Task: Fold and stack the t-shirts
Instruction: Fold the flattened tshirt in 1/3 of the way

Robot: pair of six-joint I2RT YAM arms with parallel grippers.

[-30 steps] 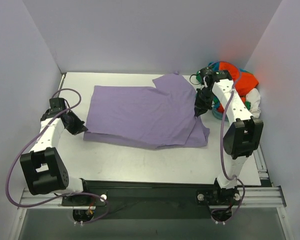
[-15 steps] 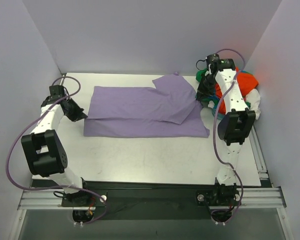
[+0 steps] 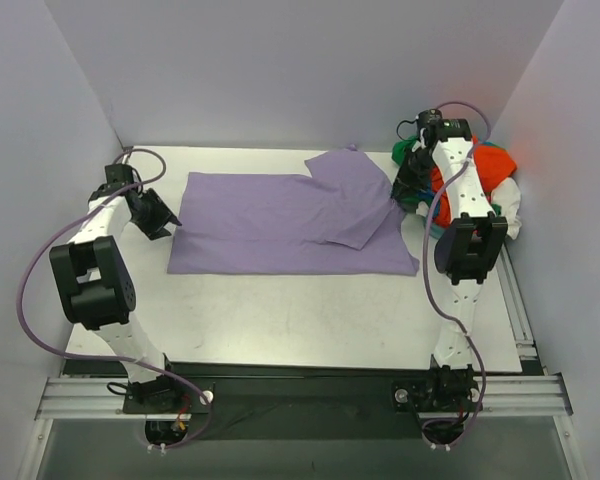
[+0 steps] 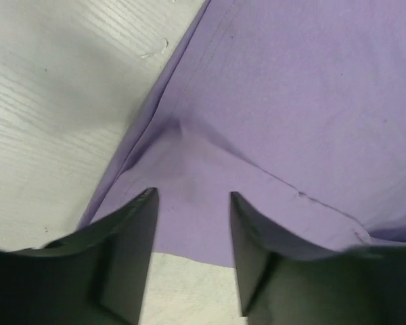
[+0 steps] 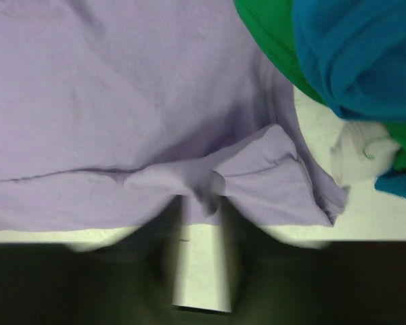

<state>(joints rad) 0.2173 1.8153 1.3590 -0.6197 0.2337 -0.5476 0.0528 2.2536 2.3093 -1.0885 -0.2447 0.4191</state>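
Now the lavender t-shirt (image 3: 280, 225) lies flat across the far tabletop (image 3: 300, 310), its near edge straighter than a second ago. The left hand (image 4: 193, 203), closed then, has parted its jaws over the shirt's left hem and holds nothing. The right hand (image 3: 408, 192), nearly closed, pinches a pucker of the right edge beside the orange, green and teal pile (image 3: 485, 172).

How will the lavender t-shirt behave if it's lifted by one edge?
Likely floppy: the lavender t-shirt lies flat in folded layers and puckers where the right gripper pinches it. Probably light, since the cloth looks thin; it should drape, not hold shape.
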